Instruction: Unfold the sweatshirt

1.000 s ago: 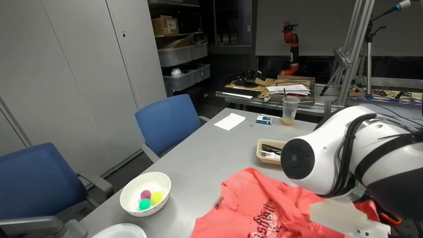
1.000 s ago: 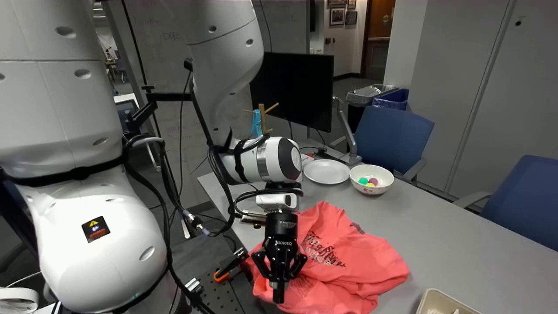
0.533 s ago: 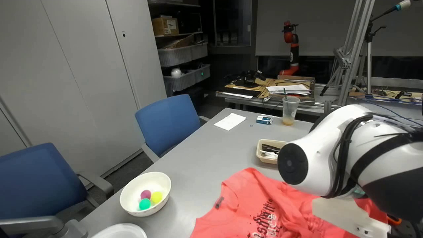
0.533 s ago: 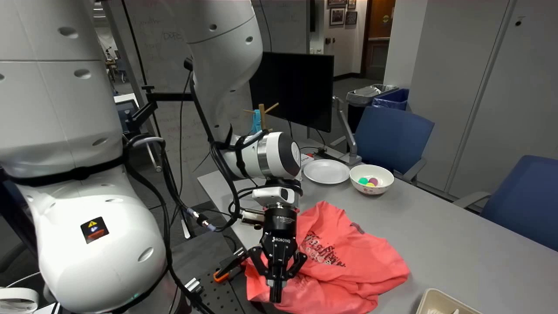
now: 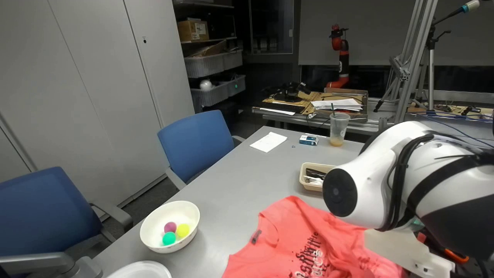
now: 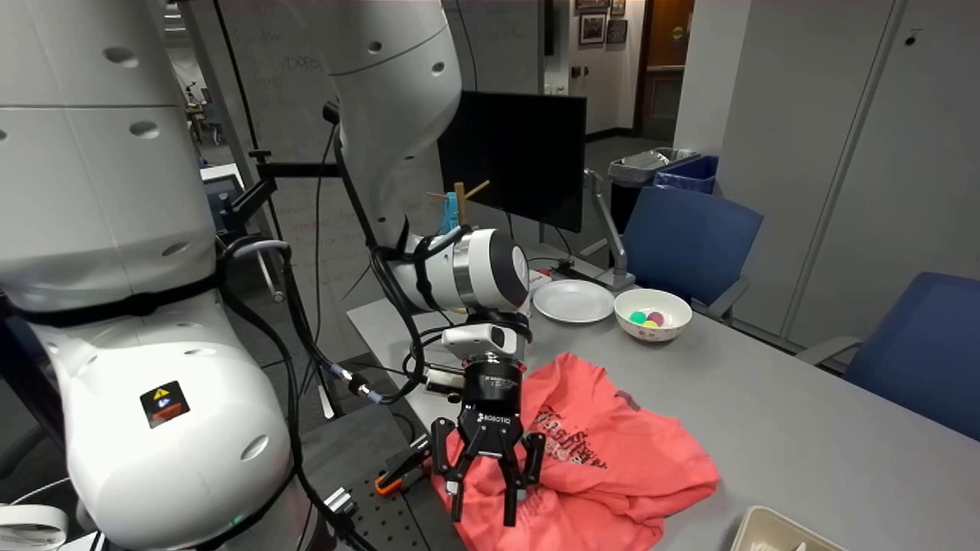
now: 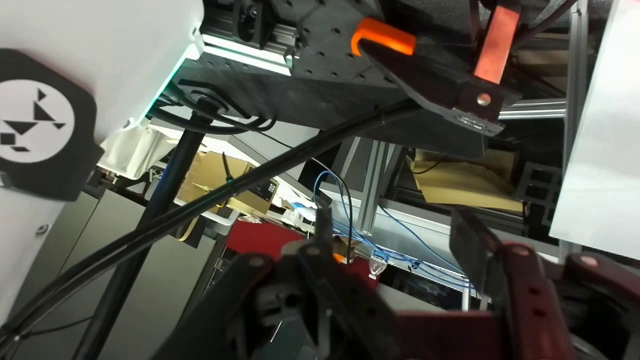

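The coral sweatshirt (image 6: 635, 451) lies rumpled on the grey table in both exterior views. Its dark front print faces up, with the collar toward the bowl and several folds along the side near the tray. Some of the fabric (image 5: 285, 231) is hidden behind the arm. My gripper (image 6: 484, 514) points more sideways than down in front of the sweatshirt's near end, at the table edge beside the robot base. Its fingers stand apart with nothing between them. Through the wrist view's gripper (image 7: 394, 222) only the room behind shows, with no fabric in the gap.
A white bowl (image 6: 651, 334) with three balls and a white plate (image 6: 574, 302) stand past the collar. A beige tray (image 5: 312, 187) of cutlery is on the opposite side. A black clamp with an orange handle (image 7: 385, 37) sits by the base, close to the gripper.
The fingers were together and have spread apart. Fabric raised at the gripper has dropped toward the table's near edge. The hand has tilted and drawn slightly toward the base.
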Tool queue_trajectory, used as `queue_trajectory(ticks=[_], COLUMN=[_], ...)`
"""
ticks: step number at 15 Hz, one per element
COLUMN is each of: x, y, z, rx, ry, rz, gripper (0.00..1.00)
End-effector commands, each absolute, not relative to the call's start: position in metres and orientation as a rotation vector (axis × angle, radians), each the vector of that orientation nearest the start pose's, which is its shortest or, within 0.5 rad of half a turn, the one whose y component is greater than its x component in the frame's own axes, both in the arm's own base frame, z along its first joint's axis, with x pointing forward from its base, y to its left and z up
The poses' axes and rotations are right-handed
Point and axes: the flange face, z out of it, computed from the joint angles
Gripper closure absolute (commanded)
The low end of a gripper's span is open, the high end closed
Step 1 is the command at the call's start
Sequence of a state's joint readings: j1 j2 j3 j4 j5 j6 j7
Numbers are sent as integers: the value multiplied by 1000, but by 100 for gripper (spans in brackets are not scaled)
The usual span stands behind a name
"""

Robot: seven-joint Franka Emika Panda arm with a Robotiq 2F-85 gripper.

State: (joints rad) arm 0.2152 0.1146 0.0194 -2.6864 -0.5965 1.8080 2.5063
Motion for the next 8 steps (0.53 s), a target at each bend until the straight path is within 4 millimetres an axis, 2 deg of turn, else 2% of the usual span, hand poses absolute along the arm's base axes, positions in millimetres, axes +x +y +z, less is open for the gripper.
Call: queue_trajectory(ticks=[1,2,8], x=[305,308,330], y=[27,29,47], z=[178,177,168], rx=[1370,1412,1778], ry=[-1672,-1679,-1725], rz=[340,348,446], gripper=[6,1,0])
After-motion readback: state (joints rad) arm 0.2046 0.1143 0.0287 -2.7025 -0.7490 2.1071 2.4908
